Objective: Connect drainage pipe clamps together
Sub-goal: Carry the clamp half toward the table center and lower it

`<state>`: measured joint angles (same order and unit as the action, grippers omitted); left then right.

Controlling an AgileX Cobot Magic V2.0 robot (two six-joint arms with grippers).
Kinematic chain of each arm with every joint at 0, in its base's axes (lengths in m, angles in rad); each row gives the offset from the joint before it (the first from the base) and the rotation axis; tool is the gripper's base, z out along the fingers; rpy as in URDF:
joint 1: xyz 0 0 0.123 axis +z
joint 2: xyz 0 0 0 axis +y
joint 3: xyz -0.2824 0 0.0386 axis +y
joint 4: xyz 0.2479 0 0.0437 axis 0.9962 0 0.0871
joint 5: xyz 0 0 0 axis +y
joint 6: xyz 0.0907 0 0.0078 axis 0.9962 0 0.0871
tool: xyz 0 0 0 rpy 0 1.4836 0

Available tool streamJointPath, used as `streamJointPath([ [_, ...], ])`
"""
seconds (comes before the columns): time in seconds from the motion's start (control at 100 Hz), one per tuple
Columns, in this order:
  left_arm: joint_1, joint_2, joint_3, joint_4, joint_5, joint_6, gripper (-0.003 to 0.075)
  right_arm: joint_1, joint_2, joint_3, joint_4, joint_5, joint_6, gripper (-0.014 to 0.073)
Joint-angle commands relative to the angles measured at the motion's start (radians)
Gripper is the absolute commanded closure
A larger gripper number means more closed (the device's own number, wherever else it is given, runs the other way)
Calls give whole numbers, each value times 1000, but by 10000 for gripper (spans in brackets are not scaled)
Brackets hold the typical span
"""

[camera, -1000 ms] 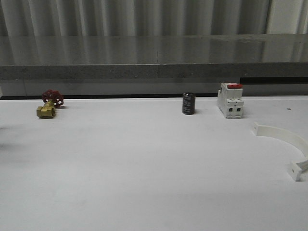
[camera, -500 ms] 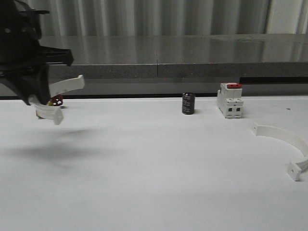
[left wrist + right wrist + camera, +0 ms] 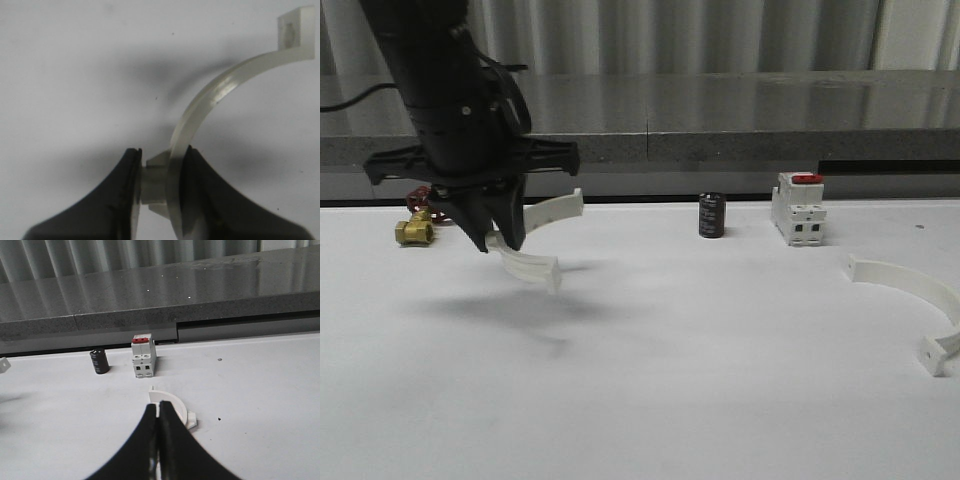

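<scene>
My left gripper [image 3: 500,238] hangs above the left part of the white table, shut on one white half-ring drainage pipe clamp [image 3: 532,264]. In the left wrist view its fingers [image 3: 160,154] pinch the band near its middle, and both ends of the clamp [image 3: 220,92] reach out above the table. The other clamp [image 3: 916,286] lies flat at the table's right edge. In the right wrist view my right gripper [image 3: 158,406] is shut with nothing in it, and that lying clamp [image 3: 179,406] sits just beyond its tips.
A white block with a red top [image 3: 798,208] and a small black cylinder [image 3: 711,215] stand at the back, right of centre. A brass valve with a red handle [image 3: 415,230] sits at the back left, behind the left arm. A grey ledge [image 3: 720,125] runs behind the table.
The left arm came into the front view from the left, carrying its clamp, and has moved right over the table. The lying clamp has not moved.
</scene>
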<state>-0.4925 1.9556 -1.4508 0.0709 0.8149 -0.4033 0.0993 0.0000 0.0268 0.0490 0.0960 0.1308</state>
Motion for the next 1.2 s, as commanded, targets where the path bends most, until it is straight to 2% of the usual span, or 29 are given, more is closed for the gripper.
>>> streamJointPath([
  [0.0, -27, -18, -54, 0, -14, -24, 741, 0, 9, -17, -10, -70, -9, 661],
  [0.74, -57, 94, -86, -44, -23, -41, 727, 0, 9, -17, -10, -70, -9, 661],
  [0.86, -59, 96, -86, -46, -23, -41, 608, 0, 9, -17, -10, -70, -9, 661],
  [0.93, -59, 96, -86, -46, -24, -41, 501, 0, 9, -17, -10, -70, -9, 661],
  [0.94, -59, 96, -86, -46, -24, -41, 465, 0, 9, -17, -10, -70, -9, 661],
  [1.0, -59, 96, -86, -46, -22, -41, 377, 0, 9, -17, -10, -70, -9, 661],
  [1.04, -59, 96, -86, -46, -20, -41, 290, 0, 9, -17, -10, -70, -9, 661],
  [1.1, -59, 96, -86, -44, -18, -41, 213, 0, 9, -17, -10, -70, -9, 661],
  [1.19, -59, 96, -86, -32, -18, -41, 169, 0, 9, -17, -10, -70, -9, 661],
])
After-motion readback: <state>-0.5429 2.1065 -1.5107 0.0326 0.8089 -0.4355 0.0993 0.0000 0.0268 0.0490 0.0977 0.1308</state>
